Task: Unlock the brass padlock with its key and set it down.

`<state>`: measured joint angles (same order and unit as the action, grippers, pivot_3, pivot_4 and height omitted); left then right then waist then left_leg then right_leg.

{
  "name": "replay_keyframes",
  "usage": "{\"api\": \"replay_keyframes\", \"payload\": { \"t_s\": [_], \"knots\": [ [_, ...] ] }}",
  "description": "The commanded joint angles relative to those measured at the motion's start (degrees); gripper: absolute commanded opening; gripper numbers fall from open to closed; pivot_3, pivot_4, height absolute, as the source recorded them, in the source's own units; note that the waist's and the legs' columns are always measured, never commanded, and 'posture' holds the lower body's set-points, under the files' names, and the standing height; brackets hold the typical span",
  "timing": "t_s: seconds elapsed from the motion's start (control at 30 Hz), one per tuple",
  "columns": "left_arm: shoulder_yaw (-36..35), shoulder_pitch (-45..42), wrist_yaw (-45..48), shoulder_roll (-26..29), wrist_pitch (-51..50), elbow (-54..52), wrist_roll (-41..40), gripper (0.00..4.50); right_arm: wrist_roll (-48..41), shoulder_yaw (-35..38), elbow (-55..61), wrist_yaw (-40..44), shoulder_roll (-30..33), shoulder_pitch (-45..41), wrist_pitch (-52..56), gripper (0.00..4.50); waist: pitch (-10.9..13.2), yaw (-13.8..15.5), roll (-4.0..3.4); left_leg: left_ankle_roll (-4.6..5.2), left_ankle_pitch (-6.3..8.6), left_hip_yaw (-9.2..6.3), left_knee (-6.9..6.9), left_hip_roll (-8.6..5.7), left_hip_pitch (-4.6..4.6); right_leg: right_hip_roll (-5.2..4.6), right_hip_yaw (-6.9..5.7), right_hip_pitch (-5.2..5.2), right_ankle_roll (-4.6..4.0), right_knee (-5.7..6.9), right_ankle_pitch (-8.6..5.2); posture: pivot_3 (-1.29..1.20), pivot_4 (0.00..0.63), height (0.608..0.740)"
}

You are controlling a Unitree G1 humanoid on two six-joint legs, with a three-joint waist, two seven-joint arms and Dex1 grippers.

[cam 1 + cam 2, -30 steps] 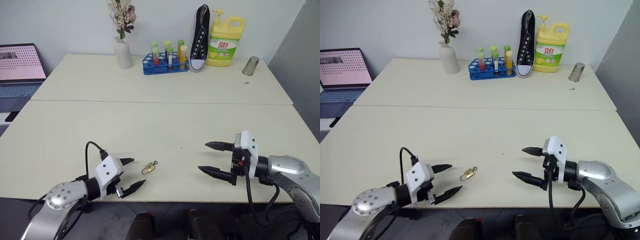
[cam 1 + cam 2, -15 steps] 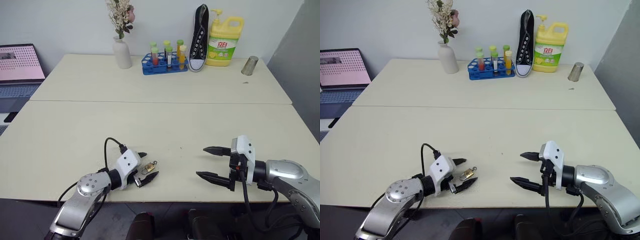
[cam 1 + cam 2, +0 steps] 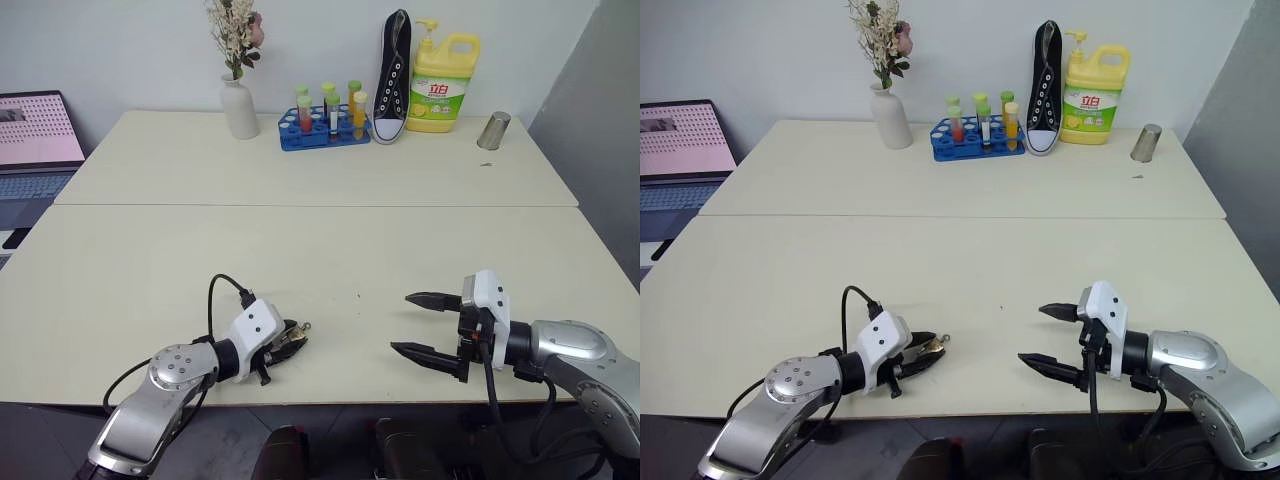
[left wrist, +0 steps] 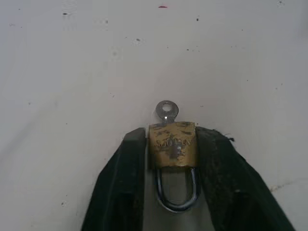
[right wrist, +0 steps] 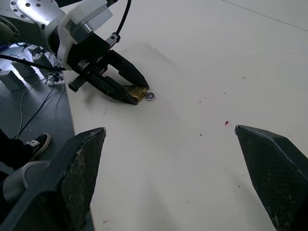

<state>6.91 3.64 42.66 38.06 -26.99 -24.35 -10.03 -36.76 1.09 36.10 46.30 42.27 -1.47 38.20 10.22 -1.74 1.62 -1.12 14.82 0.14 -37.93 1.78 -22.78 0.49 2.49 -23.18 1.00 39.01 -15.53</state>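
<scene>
**A:** Across the lower half of the head views runs the near edge of the pale table (image 3: 400, 260). What is different from a second ago?

**B:** The left arm. A second ago the left gripper (image 3: 285, 343) hung at the lower left with its fingers spread, short of the lock. It has since slid toward the lower centre and narrowed. The right gripper (image 3: 420, 324), at the lower right, has not stirred and its two fingers stand wide apart with nothing between them.

**A:** So the left one has the lock?

**B:** The left wrist view says so. The brass padlock (image 4: 172, 150) sits squeezed between the two black fingers (image 4: 122, 187), pads pressed to either side of its body. Its shackle (image 4: 176, 191) points back toward the wrist, and a small key (image 4: 166, 109) juts from the far end, past the fingertips.

**A:** Is it lifted?

**B:** I judge not yet; in the right wrist view the padlock (image 5: 138, 91) appears to rest on the table, at the upper left of that frame.

**A:** What does that mean for the job?

**B:** The lock is now pinned, key end out, facing the open right gripper. I'd guess turning the key falls to that one, and on a key this small a slip is likely.
</scene>
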Motion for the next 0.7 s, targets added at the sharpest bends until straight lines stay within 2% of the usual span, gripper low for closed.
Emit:
{"api": "replay_keyframes", "payload": {
  "t_s": [0.03, 0.2, 0.33, 0.53, 0.7],
  "knots": [
    [-0.7, 1.7, -0.1, 1.4, -2.0, 1.3, 0.4, 0.99, -1.1, 1.2, 2.3, -0.4, 0.2, -0.8, -0.1, 4.5, 0.0, 0.0, 0.0, 0.0, 0.0, 0.0, 0.0, 0.0, 0.0, 0.0, 0.0, 0.0, 0.0, 0.0, 0.0, 0.0, 0.15, 0.74],
    [-2.4, 0.7, 1.3, 0.7, 6.4, 2.2, -0.3, 0.99, -1.2, 1.0, 1.9, -0.8, 0.1, -1.3, -0.2, 4.5, 0.0, 0.0, 0.0, 0.0, 0.0, 0.0, 0.02, 0.01, -0.01, 0.0, 0.0, -0.01, -0.01, 0.0, 0.0, 0.0, 0.15, 0.74],
    [-3.0, -4.1, 1.4, -1.7, 15.5, 4.7, -0.5, 0.99, -1.7, 1.2, 1.8, -1.4, -0.5, -2.1, -0.1, 4.5, 0.0, 0.1, 0.02, 0.0, 0.0, 0.0, -0.01, -0.03, -0.05, -0.02, -0.01, -0.02, -0.01, -0.01, 0.0, 0.0, 0.15, 0.74],
    [0.0, -13.7, 4.8, -2.4, 38.2, 12.7, 5.0, 0.99, -2.5, 1.6, 1.2, -2.7, -1.3, -3.2, 0.3, 4.5, 0.0, 0.6, 0.06, 0.0, 0.0, 0.02, -0.03, -0.11, -0.13, -0.03, 0.0, -0.02, 0.0, -0.07, 0.0, 0.0, 0.15, 0.74],
    [3.9, -22.6, 6.1, 0.5, 69.2, 25.1, 15.0, 0.99, -6.1, 3.7, 0.8, -5.7, -3.1, -4.8, 2.8, 4.5, 0.0, 0.5, 0.06, 0.0, 0.0, 0.06, -0.01, -0.09, -0.13, -0.04, 0.03, -0.04, -0.01, -0.07, 0.01, 0.0, 0.15, 0.74]
  ]
}}
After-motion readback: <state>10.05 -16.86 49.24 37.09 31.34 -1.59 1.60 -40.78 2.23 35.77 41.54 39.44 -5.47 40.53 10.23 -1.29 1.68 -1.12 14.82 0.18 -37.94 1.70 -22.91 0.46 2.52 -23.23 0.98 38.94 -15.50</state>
